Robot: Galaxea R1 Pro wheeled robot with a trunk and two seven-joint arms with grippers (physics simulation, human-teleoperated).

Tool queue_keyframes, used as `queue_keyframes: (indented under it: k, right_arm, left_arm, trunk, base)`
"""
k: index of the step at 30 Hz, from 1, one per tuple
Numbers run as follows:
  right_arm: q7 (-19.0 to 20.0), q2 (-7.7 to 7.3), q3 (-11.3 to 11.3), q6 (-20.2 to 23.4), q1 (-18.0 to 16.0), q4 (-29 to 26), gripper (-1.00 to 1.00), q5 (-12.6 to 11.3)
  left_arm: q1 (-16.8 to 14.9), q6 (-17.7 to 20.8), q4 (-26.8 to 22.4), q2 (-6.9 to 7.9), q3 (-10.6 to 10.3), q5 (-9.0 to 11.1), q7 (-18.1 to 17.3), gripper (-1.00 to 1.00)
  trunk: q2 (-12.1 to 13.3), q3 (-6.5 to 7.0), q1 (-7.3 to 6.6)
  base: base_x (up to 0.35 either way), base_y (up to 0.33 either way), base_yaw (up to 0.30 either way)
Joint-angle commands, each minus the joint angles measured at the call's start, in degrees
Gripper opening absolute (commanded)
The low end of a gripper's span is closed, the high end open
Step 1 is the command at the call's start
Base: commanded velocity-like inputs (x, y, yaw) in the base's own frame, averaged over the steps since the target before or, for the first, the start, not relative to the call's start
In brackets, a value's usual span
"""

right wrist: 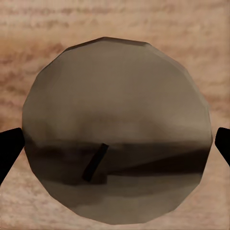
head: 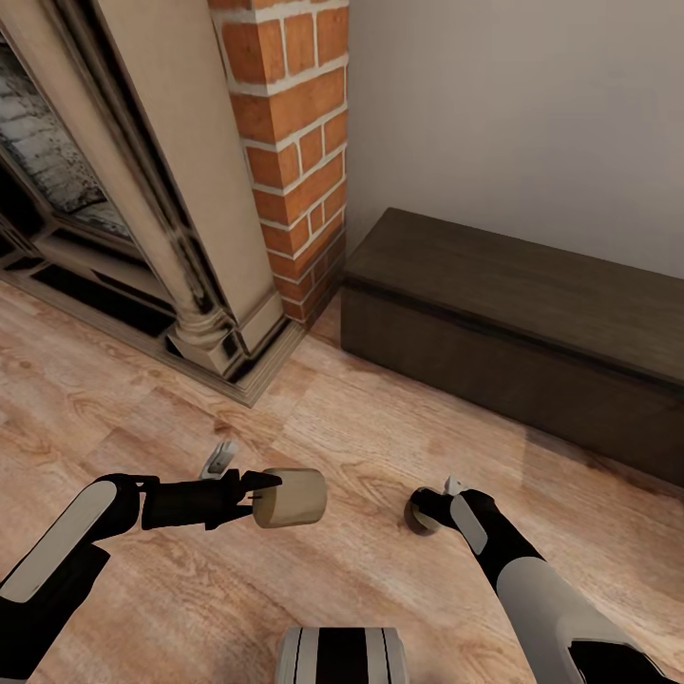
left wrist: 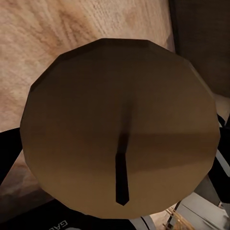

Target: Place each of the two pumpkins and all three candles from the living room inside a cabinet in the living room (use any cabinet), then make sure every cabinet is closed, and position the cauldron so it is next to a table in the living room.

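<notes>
My left gripper (head: pixel 269 495) is shut on a beige cylindrical candle (head: pixel 292 497), held low over the wood floor; its round end and dark wick face the left wrist camera (left wrist: pixel 120 124). My right gripper (head: pixel 429 508) is shut on a second candle (head: pixel 418 514), whose wick end (right wrist: pixel 117 129) sits between two black fingers (right wrist: pixel 9 149). The long low dark-brown cabinet (head: pixel 532 323) stands against the wall ahead and to the right, its front flush with no drawer pulled out. The pumpkins, cauldron and table are out of view.
A stone fireplace surround (head: pixel 142 190) with a stepped base fills the left. A red brick column (head: pixel 294 142) stands between it and the cabinet. Bare wood floor (head: pixel 380 427) lies between my grippers and the cabinet.
</notes>
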Motion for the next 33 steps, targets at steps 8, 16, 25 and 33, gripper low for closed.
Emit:
queue_keyframes:
  k: [8,16,25,33]
  right_arm:
    - [-0.6,0.00,-0.4,0.4,0.0,0.4,1.00,1.5]
    - [-0.6,0.00,-0.4,0.4,0.0,0.6,-1.00,1.5]
    - [-0.6,0.00,-0.4,0.4,0.0,0.9,-1.00,1.5]
    - [-0.6,0.00,-0.4,0.4,0.0,0.9,-1.00,1.5]
  left_arm:
    - [0.0,0.0,-0.1,0.02,0.0,0.6,0.5,-1.00]
    - [0.0,0.0,-0.1,0.02,0.0,0.6,0.5,-1.00]
    - [0.0,0.0,0.0,0.02,0.0,0.6,0.5,-1.00]
    - [0.0,0.0,0.0,0.02,0.0,0.6,0.5,-1.00]
  trunk:
    - [0.0,-0.27,0.04]
    - [0.0,-0.27,0.04]
    - [0.0,-0.27,0.04]
    - [0.0,-0.27,0.04]
  base:
    - [0.000,0.000,0.000]
    - [0.000,0.000,0.000]
    - [0.000,0.000,0.000]
    - [0.000,0.000,0.000]
